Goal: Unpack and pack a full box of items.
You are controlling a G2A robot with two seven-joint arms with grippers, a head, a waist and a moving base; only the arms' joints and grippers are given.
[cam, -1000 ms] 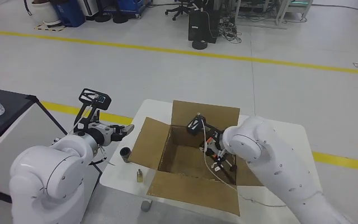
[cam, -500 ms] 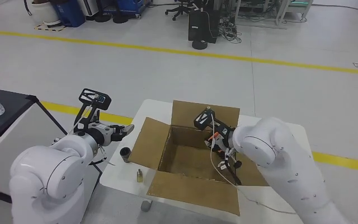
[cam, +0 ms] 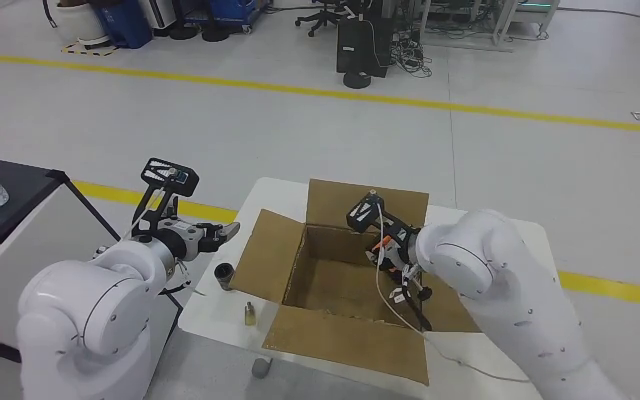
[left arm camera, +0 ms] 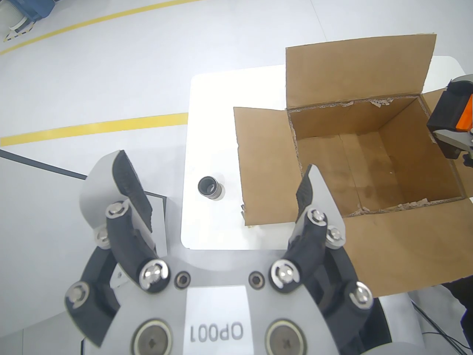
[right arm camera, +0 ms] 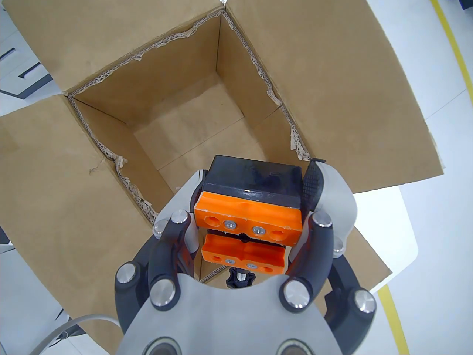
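Item one: brown cardboard box [cam: 335, 282] [left arm camera: 369, 171] [right arm camera: 184, 112], standing on a white table [cam: 215, 300] [left arm camera: 210, 119] [right arm camera: 390, 216], all four flaps folded outward, interior bare down to the cardboard floor (torn corrugated edging along the rim). Item two: black block with orange drilled plates [cam: 360, 213] [left arm camera: 449, 108] [right arm camera: 247, 216], clamped between the two fingers of the right claw [cam: 372, 226] [right arm camera: 257, 179]; the fingers press on the block's opposite sides, and the block hangs in the air over the right side of the box, above the rim and near the back flap, touching no cardboard. A second, smaller orange plate sits under the first in the right wrist view, with a dark knob below it. Item three: left claw [cam: 222, 235] [left arm camera: 214, 171], spread wide with nothing between its fingers, hanging off the left edge of the table, well apart from the box. Item four: small dark cylinder with an open top [cam: 223, 274] [left arm camera: 210, 197], upright on the table just beside the left flap, not touching it. Item five: small yellowish bottle-like piece [cam: 250, 314], upright on the table near the front left corner of the box, close to the flap edges (its make cannot be told). A thin pale cable runs down from the right arm across the front right part of the box.
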